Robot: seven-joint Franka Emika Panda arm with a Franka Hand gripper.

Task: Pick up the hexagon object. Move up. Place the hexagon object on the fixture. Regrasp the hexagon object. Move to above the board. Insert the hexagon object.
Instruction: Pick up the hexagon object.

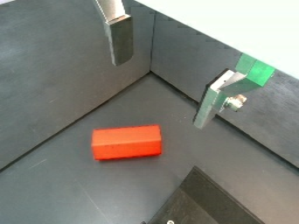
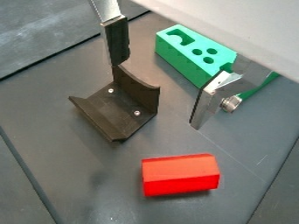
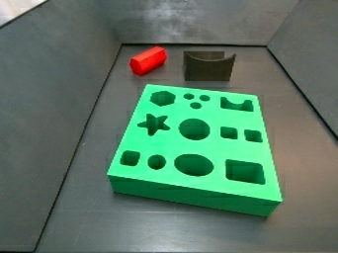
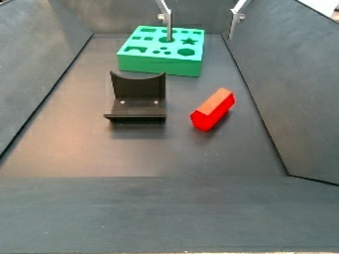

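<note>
My gripper (image 2: 160, 74) hangs wide open and empty; the hexagon object (image 2: 180, 174) lies flat below, beside the fixture (image 2: 117, 108).

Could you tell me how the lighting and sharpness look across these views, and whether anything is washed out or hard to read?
In both wrist views the gripper hangs open and empty above the floor, one silver finger glaring. In a wrist view the hexagon object is saturated, its facets hard to read. In a side view the board is evenly lit, and the fixture is dark.
</note>
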